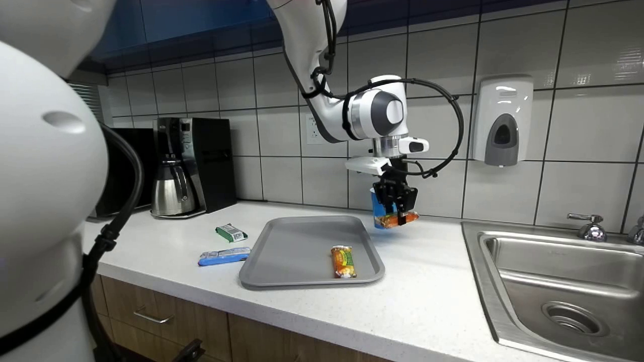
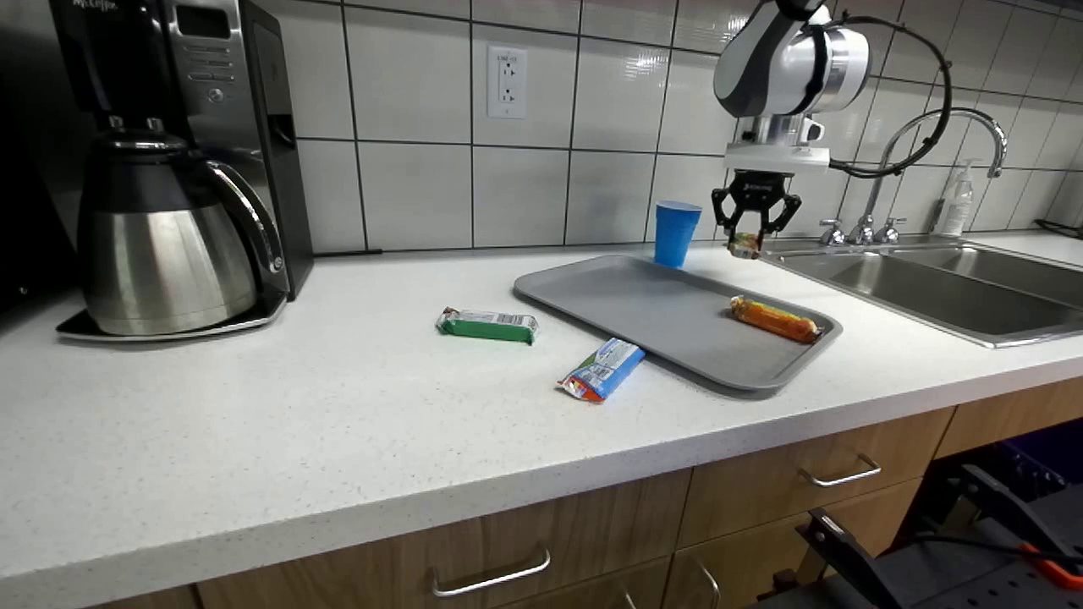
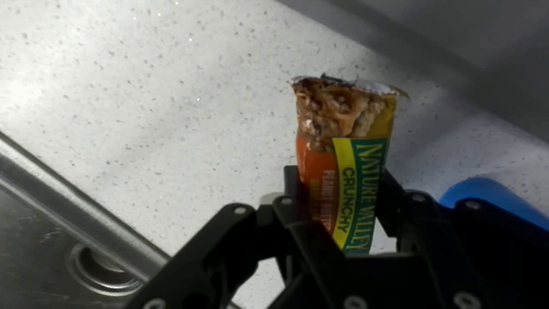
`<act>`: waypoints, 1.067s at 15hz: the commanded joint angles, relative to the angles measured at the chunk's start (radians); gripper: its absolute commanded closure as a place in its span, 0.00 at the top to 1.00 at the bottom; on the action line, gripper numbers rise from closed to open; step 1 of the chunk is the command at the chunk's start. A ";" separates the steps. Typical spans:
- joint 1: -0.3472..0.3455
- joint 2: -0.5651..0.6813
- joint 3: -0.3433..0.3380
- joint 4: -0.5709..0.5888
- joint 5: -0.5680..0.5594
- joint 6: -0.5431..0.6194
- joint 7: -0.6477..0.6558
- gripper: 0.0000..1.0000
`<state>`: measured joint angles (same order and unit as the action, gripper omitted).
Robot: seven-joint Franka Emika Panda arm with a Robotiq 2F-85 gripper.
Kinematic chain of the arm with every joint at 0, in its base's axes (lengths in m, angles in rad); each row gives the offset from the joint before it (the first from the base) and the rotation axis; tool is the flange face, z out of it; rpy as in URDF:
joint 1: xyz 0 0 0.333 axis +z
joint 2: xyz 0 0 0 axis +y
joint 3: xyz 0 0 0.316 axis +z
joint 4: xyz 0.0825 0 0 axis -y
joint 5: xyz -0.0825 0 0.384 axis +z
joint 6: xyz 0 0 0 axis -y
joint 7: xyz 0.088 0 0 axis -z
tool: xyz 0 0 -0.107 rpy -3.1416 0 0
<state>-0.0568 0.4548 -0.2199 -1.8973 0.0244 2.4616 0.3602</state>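
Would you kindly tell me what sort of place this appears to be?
Most likely a kitchen or break room: a stainless-steel sink is set into the counter, a coffee maker stands farther along it, and a soap dispenser hangs on the tiled wall.

In the wrist view, granola bar [image 3: 344,167] and blue cup [image 3: 491,191] partly behind the jaws.

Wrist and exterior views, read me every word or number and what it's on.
"NATURE VALLEY": snack bar in the pincer
"CRUNCHY": same bar
"PEANUT BUTTER", dim: same bar
"Mr. Coffee", clipped: coffee maker
Too small or blurred: green bar, blue bar, orange bar on tray, outlet, dispenser, coffee maker buttons, pincer markings
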 commanded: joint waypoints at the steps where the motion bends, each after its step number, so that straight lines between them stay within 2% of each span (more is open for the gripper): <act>1: 0.017 -0.061 0.023 -0.058 -0.030 -0.018 -0.027 0.18; 9: 0.062 -0.119 0.066 -0.159 -0.073 0.007 -0.073 0.18; 16: 0.063 -0.140 0.114 -0.231 -0.086 0.049 -0.180 0.18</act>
<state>0.0149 0.3547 -0.1273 -2.0773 -0.0457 2.4835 0.2312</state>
